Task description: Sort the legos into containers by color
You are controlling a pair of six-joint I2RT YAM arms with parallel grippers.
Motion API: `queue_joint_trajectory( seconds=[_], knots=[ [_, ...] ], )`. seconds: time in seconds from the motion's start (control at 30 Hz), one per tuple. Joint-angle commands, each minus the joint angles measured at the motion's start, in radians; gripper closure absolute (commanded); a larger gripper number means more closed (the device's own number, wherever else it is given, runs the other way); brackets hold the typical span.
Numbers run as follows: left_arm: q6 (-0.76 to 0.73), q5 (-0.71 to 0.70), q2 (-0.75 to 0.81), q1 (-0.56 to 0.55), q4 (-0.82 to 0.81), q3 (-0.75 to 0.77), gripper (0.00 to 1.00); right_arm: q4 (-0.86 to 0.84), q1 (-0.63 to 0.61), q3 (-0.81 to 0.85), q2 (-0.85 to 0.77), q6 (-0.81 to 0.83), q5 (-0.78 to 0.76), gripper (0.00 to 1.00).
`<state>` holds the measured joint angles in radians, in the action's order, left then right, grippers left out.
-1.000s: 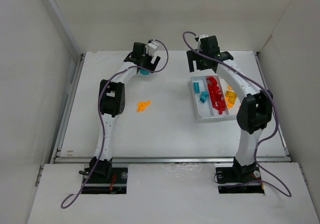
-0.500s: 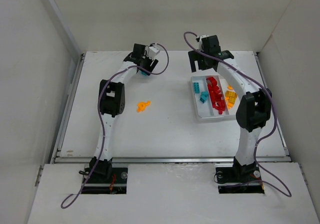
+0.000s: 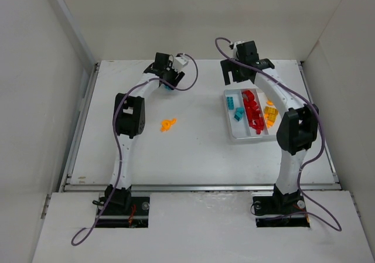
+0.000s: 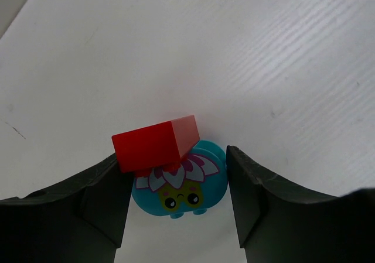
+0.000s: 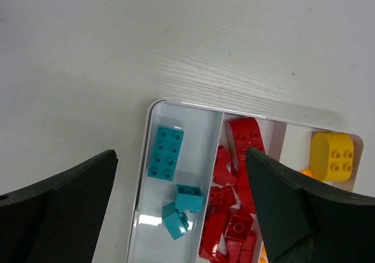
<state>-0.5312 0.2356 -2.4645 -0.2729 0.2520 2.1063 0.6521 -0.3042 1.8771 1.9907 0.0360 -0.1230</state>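
Observation:
A round teal lego (image 4: 183, 191) with a flower face and a red brick (image 4: 155, 144) stuck on top rests on the table toward the back, just left of the middle. My left gripper (image 4: 176, 178) (image 3: 169, 81) is closed around it, one finger against each side. The white tray (image 5: 153, 108) (image 3: 234, 137) holds teal legos (image 5: 166, 152) in its left container, red ones (image 5: 240, 216) in the middle and a yellow one (image 5: 332, 154) on the right. My right gripper (image 5: 181, 157) (image 3: 239, 78) hovers open over the tray's far end, holding nothing.
An orange lego piece (image 3: 168, 124) lies alone on the table, left of the middle and nearer than the left gripper. White walls close in the table on the left, back and right.
The left gripper's fingers have closed in from wide open onto the teal piece. The right arm has shifted only slightly.

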Motion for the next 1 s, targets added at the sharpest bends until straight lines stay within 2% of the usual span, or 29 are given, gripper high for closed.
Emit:
queue_joint_trajectory(
  seconds=[0.0,0.1,0.13,0.17,0.23,0.33,0.47,0.53,0.6,0.63,0.67,0.73,0.77,0.83,0.87,0.97],
  knots=[
    [-0.097,0.063,0.099,-0.005,0.055,-0.096,1.00,0.003,0.000,0.060,-0.026,0.034,0.061,0.04],
    [-0.173,0.134,0.202,-0.014,0.055,-0.170,1.00,-0.011,0.000,0.016,-0.087,0.117,0.172,0.04],
    [-0.203,0.166,0.266,-0.014,0.055,-0.233,1.00,-0.034,0.000,-0.007,-0.108,0.143,0.262,0.04],
    [-0.278,0.203,0.301,-0.023,0.068,-0.267,1.00,-0.046,0.000,-0.062,-0.156,0.172,0.308,0.04],
    [-0.358,0.339,0.372,-0.023,0.090,-0.372,1.00,-0.069,0.000,-0.114,-0.200,0.232,0.434,0.04],
    [-0.509,0.490,0.490,-0.023,0.168,-0.445,1.00,-0.080,0.000,-0.173,-0.245,0.243,0.561,0.06],
    [-0.540,0.596,0.587,-0.012,0.230,-0.494,1.00,-0.127,0.000,-0.206,-0.277,0.083,0.724,0.07],
    [-0.568,0.637,0.645,-0.003,0.274,-0.494,1.00,-0.236,0.000,-0.255,-0.291,-0.081,0.778,0.07],
    [-0.673,0.691,0.682,-0.003,0.329,-0.494,1.00,-0.367,0.000,-0.282,-0.302,-0.181,0.880,0.07],
    [-0.709,0.705,0.717,-0.003,0.381,-0.494,1.00,-0.431,0.000,-0.323,-0.323,-0.227,0.922,0.00],
    [-0.739,0.741,0.733,-0.003,0.404,-0.494,1.00,-0.486,0.000,-0.343,-0.337,-0.263,0.957,0.00],
    [-0.839,0.795,0.772,-0.003,0.453,-0.503,1.00,-0.477,-0.071,-0.343,-0.366,-0.187,0.921,0.00],
    [-0.893,0.826,0.782,-0.003,0.537,-0.503,1.00,-0.461,-0.097,-0.355,-0.407,-0.041,0.912,0.00],
    [-1.016,0.922,0.794,-0.003,0.643,-0.503,1.00,-0.450,-0.166,-0.386,-0.449,0.085,0.901,0.00],
    [-1.120,0.947,0.803,-0.003,0.737,-0.503,1.00,-0.441,-0.182,-0.413,-0.473,0.134,0.887,0.04],
    [-1.165,0.987,0.828,-0.014,0.783,-0.525,1.00,-0.399,-0.213,-0.424,-0.483,0.252,0.890,0.12]
  ],
)
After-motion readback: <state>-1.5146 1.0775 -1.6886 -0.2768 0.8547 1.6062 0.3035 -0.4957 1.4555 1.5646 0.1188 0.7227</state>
